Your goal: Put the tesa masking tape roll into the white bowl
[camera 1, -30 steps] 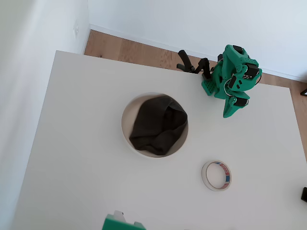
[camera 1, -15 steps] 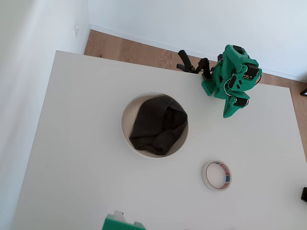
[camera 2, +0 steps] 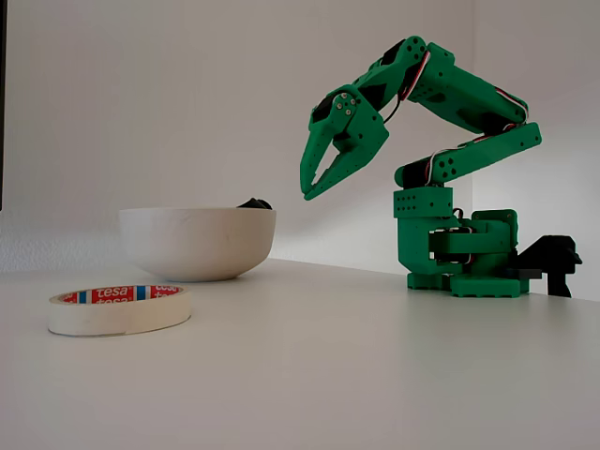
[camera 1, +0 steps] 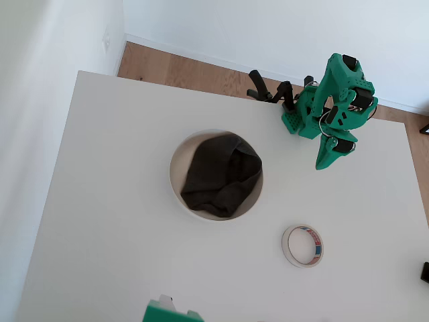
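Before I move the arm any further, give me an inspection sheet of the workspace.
Surface: white table, no spills seen.
Job's things: tesa masking tape roll lies flat on the table, apart from the white bowl; dark cloth sits in the bowl.
Clutter: green part at the table's near edge in the overhead view.
Pincer: pincer raised in the air near the arm's base, shut, holding nothing.
Cables: thin wires along the arm; none on the table.
Surroundings: white wall, wooden floor, black clamp at the table's far edge.
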